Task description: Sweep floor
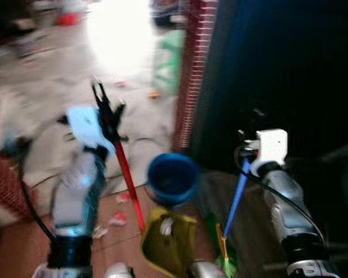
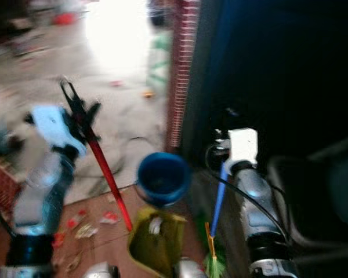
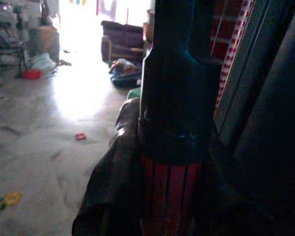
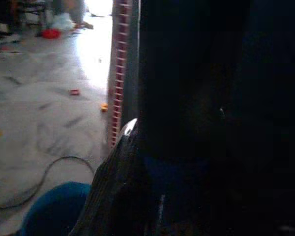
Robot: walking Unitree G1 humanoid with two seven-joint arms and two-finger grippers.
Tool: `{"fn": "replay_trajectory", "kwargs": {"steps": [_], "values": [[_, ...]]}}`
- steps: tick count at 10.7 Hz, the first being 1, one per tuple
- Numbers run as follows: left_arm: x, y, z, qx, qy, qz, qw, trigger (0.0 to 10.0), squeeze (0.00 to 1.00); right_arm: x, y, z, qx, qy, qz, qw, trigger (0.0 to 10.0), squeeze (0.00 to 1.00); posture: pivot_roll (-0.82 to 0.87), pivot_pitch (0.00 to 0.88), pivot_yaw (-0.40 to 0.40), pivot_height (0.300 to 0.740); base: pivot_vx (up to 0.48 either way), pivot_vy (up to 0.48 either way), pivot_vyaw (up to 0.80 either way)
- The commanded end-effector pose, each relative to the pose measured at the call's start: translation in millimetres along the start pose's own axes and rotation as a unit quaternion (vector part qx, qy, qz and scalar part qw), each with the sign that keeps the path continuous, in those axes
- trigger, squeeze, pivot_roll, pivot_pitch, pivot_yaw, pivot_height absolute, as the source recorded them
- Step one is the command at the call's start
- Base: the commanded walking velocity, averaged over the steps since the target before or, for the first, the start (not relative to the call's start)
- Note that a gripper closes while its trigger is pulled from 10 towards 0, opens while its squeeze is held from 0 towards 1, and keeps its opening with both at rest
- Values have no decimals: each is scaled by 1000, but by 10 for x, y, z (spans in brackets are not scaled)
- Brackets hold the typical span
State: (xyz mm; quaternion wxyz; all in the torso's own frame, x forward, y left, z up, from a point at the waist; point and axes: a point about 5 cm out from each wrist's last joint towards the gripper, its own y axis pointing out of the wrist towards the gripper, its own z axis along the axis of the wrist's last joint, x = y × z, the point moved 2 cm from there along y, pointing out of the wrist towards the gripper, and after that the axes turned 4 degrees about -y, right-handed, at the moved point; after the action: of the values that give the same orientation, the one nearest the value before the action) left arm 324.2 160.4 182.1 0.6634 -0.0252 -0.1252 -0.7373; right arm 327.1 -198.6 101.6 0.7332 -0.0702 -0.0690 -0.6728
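Glossy plastic blue bucket [image 1: 173,178]; pale polished stone floor [image 1: 52,98]; red brick pillar [image 1: 194,63].

Red dustpan handle [image 1: 129,184], yellow dustpan [image 1: 169,239], blue bucket [image 1: 173,178]

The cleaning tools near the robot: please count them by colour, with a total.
Red: 1, the red dustpan handle held in the left gripper.
Blue: 2, the blue broom handle at the right gripper, and the blue bucket.
Yellow: 1, the yellow dustpan.
Total: 4.
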Motion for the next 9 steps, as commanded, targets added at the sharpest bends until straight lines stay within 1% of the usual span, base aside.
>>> {"fn": "replay_trajectory", "kwargs": {"steps": [1,4,5,6,7,8,9], "values": [[5,26,246,43,-24,-2,999,10000,0,25,1,-27,-6,-7,-2,1000,10000,0,-29,1,-14,740,0,0,0],[-28,126,554,71,-73,-4,995,10000,0,32,51,-33,-5,-14,5,1000,10000,0,-29,9,-26,740,0,0,0],[-33,143,621,79,-78,-5,994,10000,0,36,54,-35,-4,-14,5,1000,10000,0,-29,11,-28,740,0,0,0],[-65,192,763,101,-82,2,991,10000,0,31,55,-43,-5,-14,7,1000,10000,0,-27,11,-29,740,0,0,0],[-83,246,882,114,-96,5,989,10000,0,22,61,-41,-4,-16,10,1000,10000,0,-31,16,-32,740,0,0,0],[-97,283,985,130,-92,9,987,10000,0,20,65,-39,-4,-17,13,1000,10000,0,-30,15,-31,740,0,0,0],[-148,334,1093,149,-83,22,985,10000,0,20,68,-37,-3,-17,13,1000,10000,0,-31,18,-30,740,0,0,0]]}}
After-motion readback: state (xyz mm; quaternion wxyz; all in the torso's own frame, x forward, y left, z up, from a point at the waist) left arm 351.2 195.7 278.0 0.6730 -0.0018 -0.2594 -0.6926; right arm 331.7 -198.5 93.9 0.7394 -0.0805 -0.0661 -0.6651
